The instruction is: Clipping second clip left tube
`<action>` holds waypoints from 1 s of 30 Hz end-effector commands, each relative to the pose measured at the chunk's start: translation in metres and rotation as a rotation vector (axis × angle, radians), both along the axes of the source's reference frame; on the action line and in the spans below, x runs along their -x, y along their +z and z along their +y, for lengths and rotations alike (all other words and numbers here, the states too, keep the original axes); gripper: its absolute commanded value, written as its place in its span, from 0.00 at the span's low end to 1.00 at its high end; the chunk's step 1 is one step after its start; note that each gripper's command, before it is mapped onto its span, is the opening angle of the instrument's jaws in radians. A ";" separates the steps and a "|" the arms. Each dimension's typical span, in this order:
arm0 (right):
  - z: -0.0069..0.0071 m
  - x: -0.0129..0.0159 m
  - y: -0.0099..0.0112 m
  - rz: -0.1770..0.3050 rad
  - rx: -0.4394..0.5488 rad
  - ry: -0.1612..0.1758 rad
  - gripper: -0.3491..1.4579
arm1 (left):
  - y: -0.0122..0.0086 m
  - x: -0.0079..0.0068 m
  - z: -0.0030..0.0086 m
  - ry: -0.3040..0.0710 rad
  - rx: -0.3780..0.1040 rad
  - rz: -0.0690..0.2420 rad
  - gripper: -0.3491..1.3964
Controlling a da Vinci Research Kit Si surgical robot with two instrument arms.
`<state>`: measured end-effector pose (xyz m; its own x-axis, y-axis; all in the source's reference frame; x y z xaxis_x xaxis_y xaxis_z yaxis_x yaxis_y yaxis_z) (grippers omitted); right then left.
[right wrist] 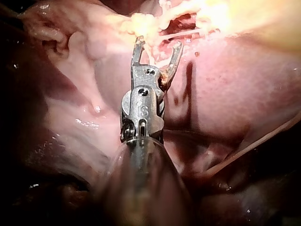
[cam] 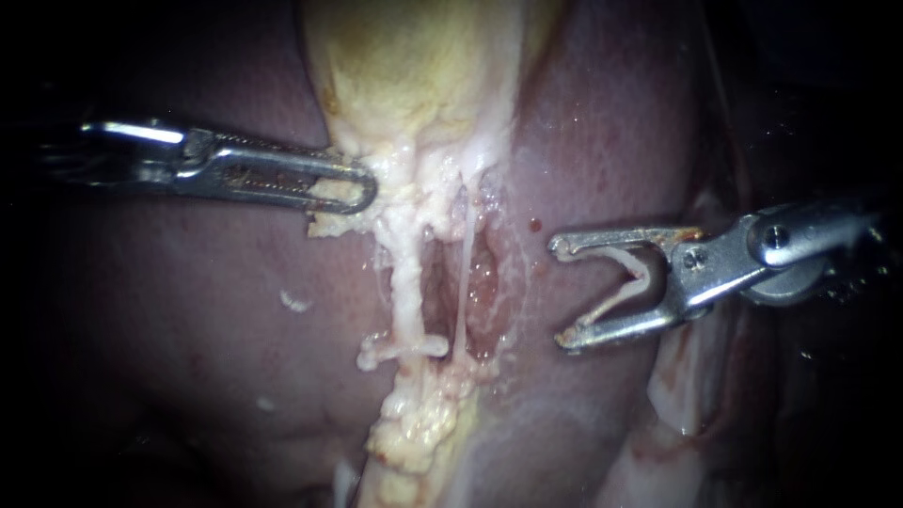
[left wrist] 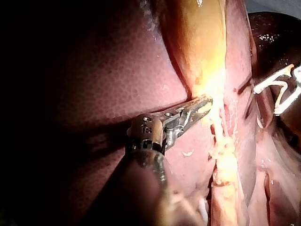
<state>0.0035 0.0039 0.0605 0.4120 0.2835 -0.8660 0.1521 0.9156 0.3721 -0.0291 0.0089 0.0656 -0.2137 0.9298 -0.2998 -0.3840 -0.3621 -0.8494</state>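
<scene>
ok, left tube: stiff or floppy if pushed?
Probably floppy: the left tube looks lumpy and fatty, strung between tissue the left instrument grips and a clip across it lower down. It glistens, so likely slippery. The right instrument, carrying a loaded clip, would likely meet the thin strand beside it first; that looks fragile.

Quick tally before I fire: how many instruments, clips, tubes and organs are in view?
Instruments: 2 (left instrument, right instrument)
Tubes: 2 (left tube, right tube)
Clips: 2 (placed clip on left tube, loaded clip in right instrument)
Organs: 2 (gallbladder, liver)
Total: 8
</scene>
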 end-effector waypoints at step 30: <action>-0.0027 -0.0078 0.0017 -0.011 -0.096 0.000 0.47 | -0.0076 -0.0056 0.0018 -0.027 -0.012 0.006 0.00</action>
